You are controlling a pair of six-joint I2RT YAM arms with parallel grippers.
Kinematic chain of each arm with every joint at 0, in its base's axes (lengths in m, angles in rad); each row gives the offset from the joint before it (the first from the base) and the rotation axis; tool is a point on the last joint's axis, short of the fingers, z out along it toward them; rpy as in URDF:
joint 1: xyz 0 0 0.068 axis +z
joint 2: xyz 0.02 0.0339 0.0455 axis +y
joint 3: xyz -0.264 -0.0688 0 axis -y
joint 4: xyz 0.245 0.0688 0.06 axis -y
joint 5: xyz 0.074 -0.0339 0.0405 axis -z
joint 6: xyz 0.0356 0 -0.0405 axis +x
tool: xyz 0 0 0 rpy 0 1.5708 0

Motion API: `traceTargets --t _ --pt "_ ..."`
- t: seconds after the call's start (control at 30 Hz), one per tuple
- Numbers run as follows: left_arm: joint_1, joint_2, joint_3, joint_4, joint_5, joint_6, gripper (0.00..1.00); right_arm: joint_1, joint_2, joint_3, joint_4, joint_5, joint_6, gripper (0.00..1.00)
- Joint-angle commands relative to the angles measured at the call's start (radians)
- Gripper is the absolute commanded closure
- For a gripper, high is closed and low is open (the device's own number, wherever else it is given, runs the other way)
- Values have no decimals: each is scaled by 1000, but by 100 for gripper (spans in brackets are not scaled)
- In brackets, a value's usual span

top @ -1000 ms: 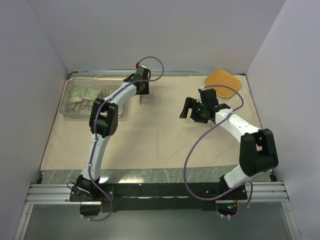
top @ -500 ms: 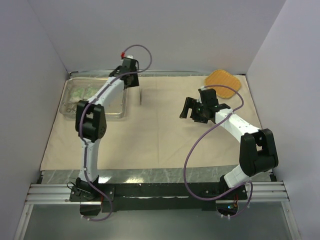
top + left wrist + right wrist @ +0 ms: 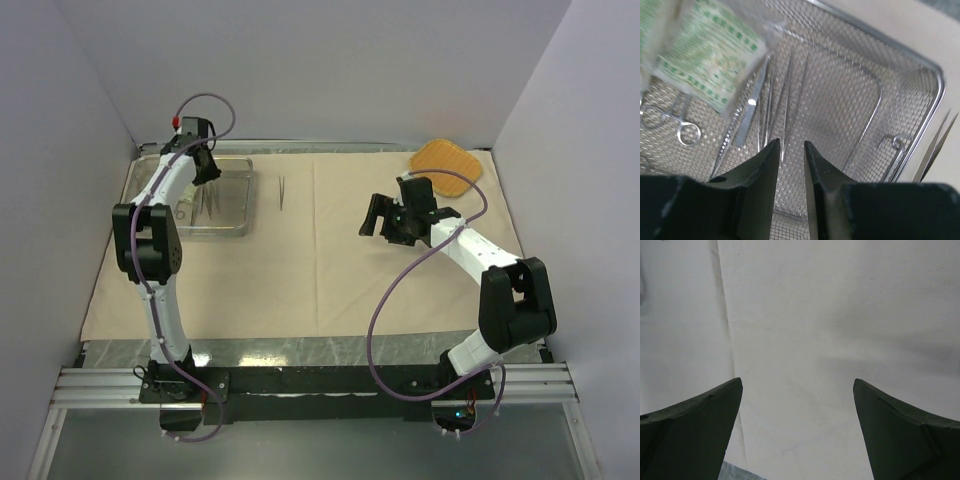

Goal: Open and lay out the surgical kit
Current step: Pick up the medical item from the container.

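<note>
The beige cloth (image 3: pixel 300 270) lies spread over the table. The steel mesh tray (image 3: pixel 232 212) stands on it at the far left. My left gripper (image 3: pixel 207 176) hovers over the tray, jaws a narrow gap apart and empty (image 3: pixel 790 143). Below it in the tray (image 3: pixel 920 65) lie several thin tweezers (image 3: pixel 786 100), ring-handled forceps (image 3: pixel 677 127) and two green-white packets (image 3: pixel 710 55). One pair of tweezers (image 3: pixel 282 190) lies on the cloth right of the tray and also shows in the left wrist view (image 3: pixel 934 145). My right gripper (image 3: pixel 385 222) is wide open and empty above bare cloth (image 3: pixel 815 315).
An orange woven pad (image 3: pixel 447 160) lies at the far right corner of the cloth. Grey walls close in the left, back and right. A marbled table strip and the metal rail run along the near edge.
My left gripper rose from the tweezers on the cloth right of the tray, then swung left to over the tray. The right arm has not moved.
</note>
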Motion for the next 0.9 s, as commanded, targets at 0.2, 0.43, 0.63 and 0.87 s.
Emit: traceTargets --t 0.2,0.43,0.63,0.87 --pt "-20 33 -71 -50 46 -27 71 -2 -32 -15 31 -2 -4 0" --pt "-20 82 -76 -65 -32 -24 71 -1 -30 -23 37 -5 1 0" --pt "-20 128 -56 -59 -37 -16 74 -2 -33 -29 38 -5 4 0" --pt "-32 104 -68 -54 -45 -3 89 -1 -32 -27 40 -4 7 0"
